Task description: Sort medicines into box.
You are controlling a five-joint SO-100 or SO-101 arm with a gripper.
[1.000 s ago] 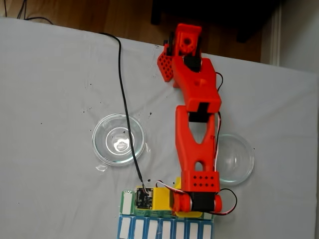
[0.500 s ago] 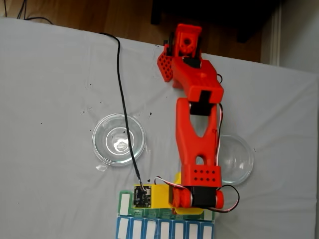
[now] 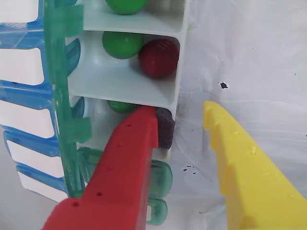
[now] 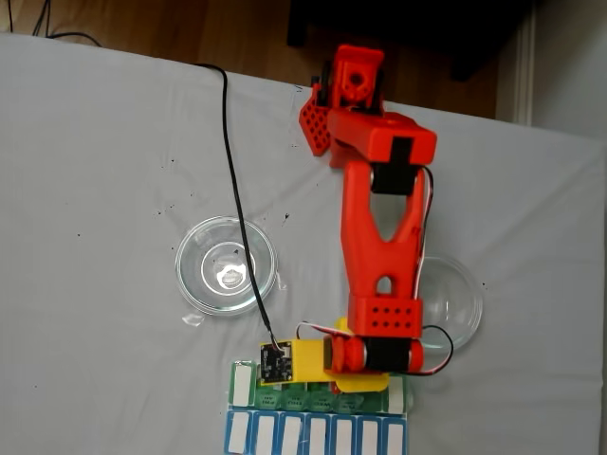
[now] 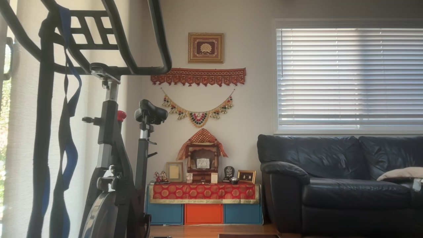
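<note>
In the wrist view the box (image 3: 120, 81) lies close up, with white compartments, green lids and blue lids on the left. One compartment holds a green ball (image 3: 122, 44) touching a dark red ball (image 3: 159, 57). Another green ball (image 3: 123, 5) sits in the compartment above, and a third (image 3: 121, 106) peeks out below. My gripper (image 3: 180, 112) is open with a dark grey pad against the inner side of the red finger. The red finger (image 3: 129, 163) reaches over the box's edge; the yellow finger (image 3: 240, 163) is over the cloth beside it. In the fixed view the red arm (image 4: 379, 246) ends over the box (image 4: 318, 431).
Two clear glass dishes sit on the white cloth: one (image 4: 226, 265) left of the arm, one (image 4: 460, 303) partly behind it. A black cable (image 4: 232, 171) runs over the left dish to the wrist camera. The box lies at the bottom edge of the fixed view.
In the fixed view the wrist has pulled back up the picture from the box. More of the green lid row shows. The dishes and box stay put.
</note>
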